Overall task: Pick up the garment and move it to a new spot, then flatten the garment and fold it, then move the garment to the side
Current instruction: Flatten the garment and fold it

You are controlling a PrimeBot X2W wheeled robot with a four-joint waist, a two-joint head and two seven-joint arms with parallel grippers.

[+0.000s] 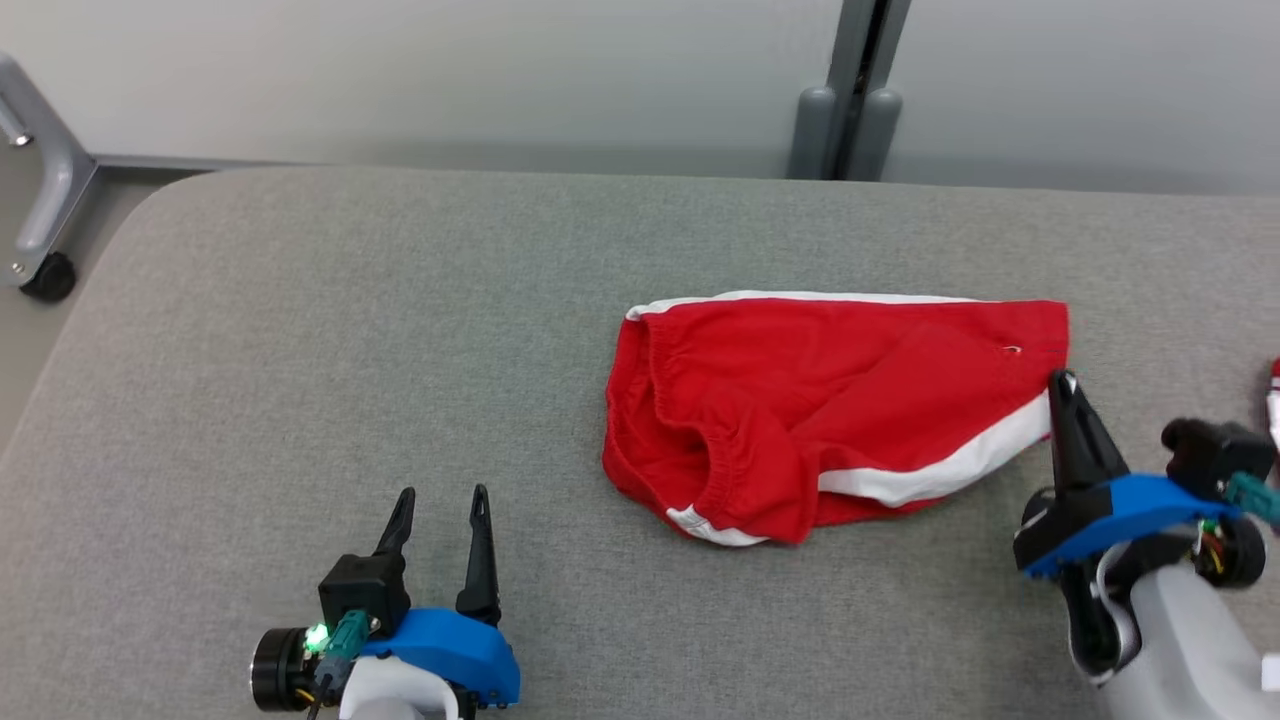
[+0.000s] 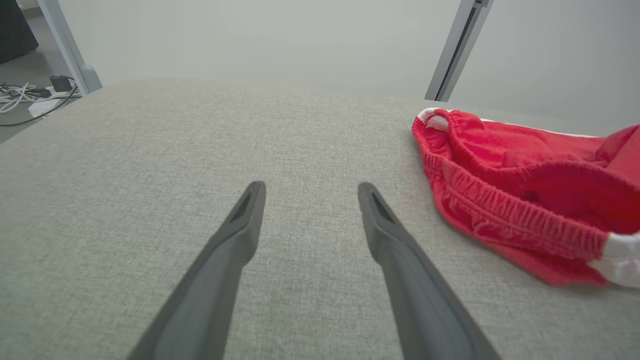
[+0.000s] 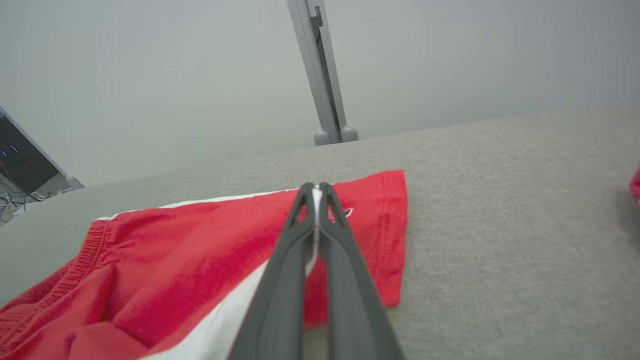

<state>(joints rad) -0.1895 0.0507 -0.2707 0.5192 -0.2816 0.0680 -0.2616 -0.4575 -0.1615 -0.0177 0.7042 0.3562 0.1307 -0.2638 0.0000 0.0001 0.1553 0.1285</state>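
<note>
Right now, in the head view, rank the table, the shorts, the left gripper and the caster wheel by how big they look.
1. table, by far the largest.
2. shorts.
3. left gripper, though it sits nearest the camera, which inflates it.
4. caster wheel, smallest and farthest off.

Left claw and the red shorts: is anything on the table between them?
Nothing visible. Bare grey table lies between the open left claw and the red shorts, whose elastic waistband faces it. The right claw is shut on the far leg hem, by the white stripe.
</note>
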